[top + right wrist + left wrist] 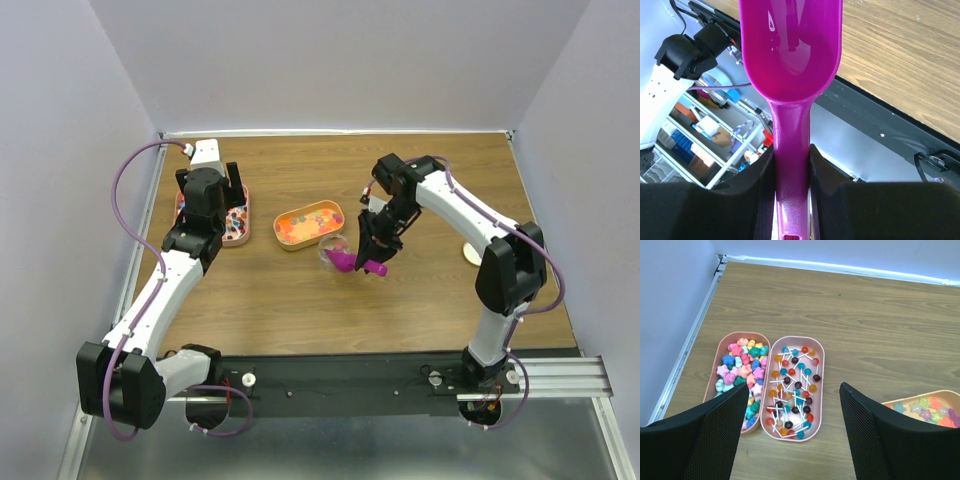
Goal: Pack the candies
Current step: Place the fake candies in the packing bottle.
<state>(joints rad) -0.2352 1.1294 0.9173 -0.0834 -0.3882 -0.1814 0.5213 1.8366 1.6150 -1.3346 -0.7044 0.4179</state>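
Multicoloured candies fill three peach trays. In the left wrist view one tray holds pastel star-shaped sweets [742,372], the one beside it small lollipops [794,385], and a third tray [925,407] shows at the right edge. My left gripper [795,440] is open and empty, hovering above the two left trays [238,220]. My right gripper [790,152] is shut on the handle of the magenta scoop [790,45], whose bowl looks empty. In the top view the scoop [350,263] hangs just in front of the middle candy tray [308,222], its bowl over a small clear container [328,250].
A white round disc [470,253] lies on the table at the right. Lavender walls close in the back and sides. The black base rail [350,385] runs along the near edge.
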